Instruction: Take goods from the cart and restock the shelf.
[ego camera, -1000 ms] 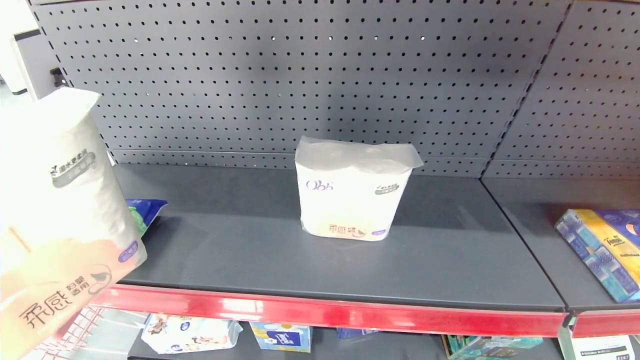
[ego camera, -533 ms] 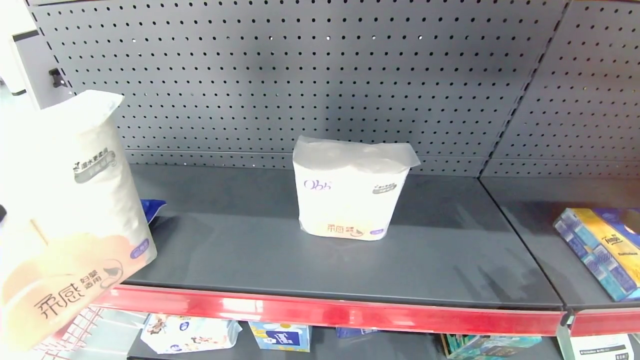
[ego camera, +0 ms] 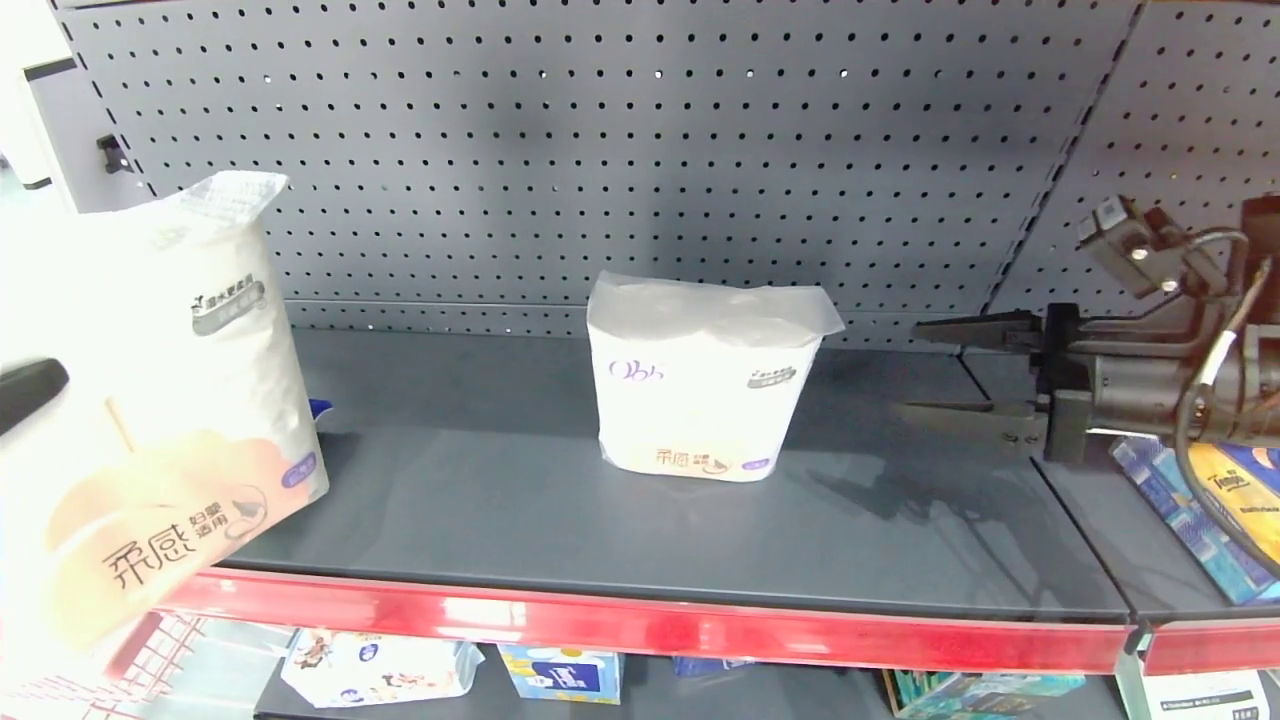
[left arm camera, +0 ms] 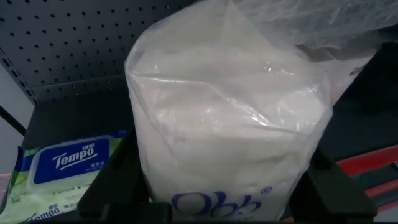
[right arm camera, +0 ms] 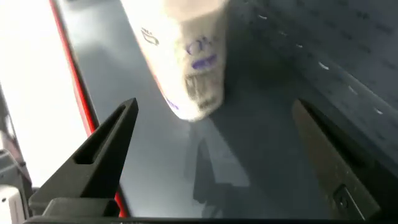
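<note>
Aloft: white plastic-wrapped tissue pack [ego camera: 150, 420], left gripper [left arm camera: 224, 196] fingers [left arm camera: 115, 180] clenched on its sides. It hangs well left of second white tissue pack [ego camera: 700, 385], which stands upright mid grey metal shelf [ego camera: 480, 500]. Held pack is nearer standing pack than one second ago and hides more of green-white wipes pack [left arm camera: 59, 171] lying left of standing pack. right gripper [ego camera: 905, 372] newly arrived right of standing pack, just above shelf, fingers released, spread wide. Standing pack unmoved.
</note>
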Controlling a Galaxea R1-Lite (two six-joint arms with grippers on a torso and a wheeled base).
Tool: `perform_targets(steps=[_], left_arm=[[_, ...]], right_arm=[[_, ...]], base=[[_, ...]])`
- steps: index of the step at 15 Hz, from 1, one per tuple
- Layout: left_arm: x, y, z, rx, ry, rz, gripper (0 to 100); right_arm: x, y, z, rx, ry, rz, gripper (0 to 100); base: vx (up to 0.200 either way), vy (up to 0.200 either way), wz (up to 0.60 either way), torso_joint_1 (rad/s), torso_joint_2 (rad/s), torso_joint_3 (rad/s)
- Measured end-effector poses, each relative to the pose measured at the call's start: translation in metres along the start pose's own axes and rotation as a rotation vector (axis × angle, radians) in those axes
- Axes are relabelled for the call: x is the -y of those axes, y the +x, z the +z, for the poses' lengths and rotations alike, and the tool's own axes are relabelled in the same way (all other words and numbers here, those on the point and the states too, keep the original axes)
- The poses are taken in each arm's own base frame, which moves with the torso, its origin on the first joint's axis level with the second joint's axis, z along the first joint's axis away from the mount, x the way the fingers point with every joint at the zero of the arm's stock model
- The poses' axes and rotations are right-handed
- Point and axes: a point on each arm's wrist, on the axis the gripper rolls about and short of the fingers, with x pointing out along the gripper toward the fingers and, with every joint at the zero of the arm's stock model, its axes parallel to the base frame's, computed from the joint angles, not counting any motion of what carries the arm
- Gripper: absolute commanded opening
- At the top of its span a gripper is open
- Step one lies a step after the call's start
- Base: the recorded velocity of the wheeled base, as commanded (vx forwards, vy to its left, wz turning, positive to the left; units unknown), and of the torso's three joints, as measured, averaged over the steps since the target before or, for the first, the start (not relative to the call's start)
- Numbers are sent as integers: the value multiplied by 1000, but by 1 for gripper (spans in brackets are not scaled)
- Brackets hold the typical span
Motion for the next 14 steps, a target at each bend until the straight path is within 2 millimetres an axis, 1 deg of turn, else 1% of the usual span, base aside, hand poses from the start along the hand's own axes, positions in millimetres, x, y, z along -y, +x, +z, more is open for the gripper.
perform_targets(steps=[2, 5, 7, 11, 14], left_arm=[[-1, 1, 1, -1, 1, 2, 0], [-1, 2, 4, 4, 3, 2, 0], [-1, 3, 6, 8, 6, 2, 0], [-1, 3, 6, 8, 5, 3, 0], [-2, 4, 6, 4, 3, 3, 0]], right_arm=[[3, 17, -4, -14, 11, 48, 100], [2, 32, -10, -28, 20, 99, 100], [2, 39, -9, -18, 18, 144, 100], [11, 56, -3, 15, -5, 208, 100], [14, 67, -2, 17, -8, 229, 100]], base=[[0, 0, 0, 0, 0, 0], [0, 0, 0, 0, 0, 0], [0, 0, 0, 0, 0, 0], [0, 0, 0, 0, 0, 0], [0, 0, 0, 0, 0, 0]])
